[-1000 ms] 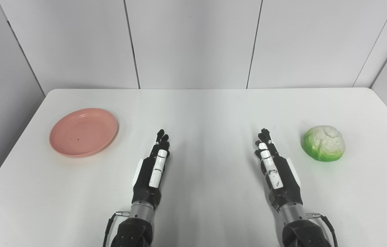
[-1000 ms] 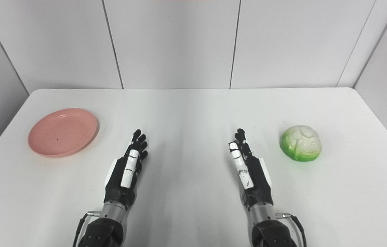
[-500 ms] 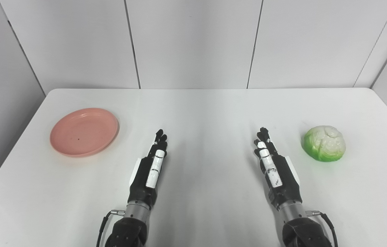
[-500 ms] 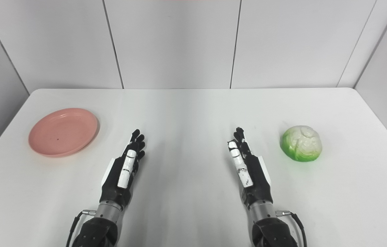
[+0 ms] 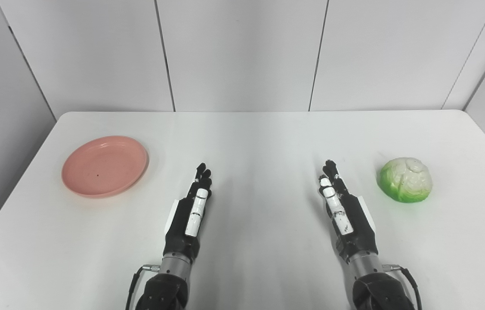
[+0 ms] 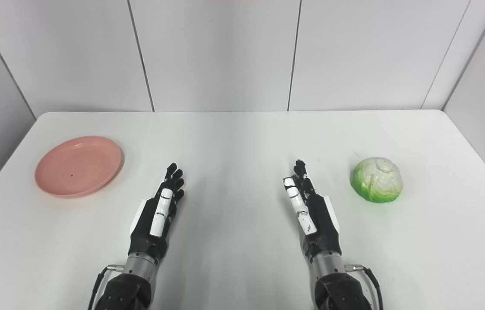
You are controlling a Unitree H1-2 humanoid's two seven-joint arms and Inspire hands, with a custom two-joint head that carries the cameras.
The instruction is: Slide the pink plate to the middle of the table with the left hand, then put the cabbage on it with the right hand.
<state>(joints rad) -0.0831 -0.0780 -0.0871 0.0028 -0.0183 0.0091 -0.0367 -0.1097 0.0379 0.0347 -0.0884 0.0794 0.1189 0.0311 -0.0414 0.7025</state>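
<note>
Pink plate (image 5: 105,165): round and shallow, with a small dark speck inside, lying flat at the left side of the white bench (image 5: 264,142).
Cabbage (image 5: 406,179): pale whitish top, bright green lower leaves, sitting at the right side, well apart from the plate.
Left hand (image 5: 191,212): holding nothing, fingers stretched out, hovering near the plate.
Right hand (image 5: 345,215): also empty, fingers extended, staying just left of the cabbage.
</note>
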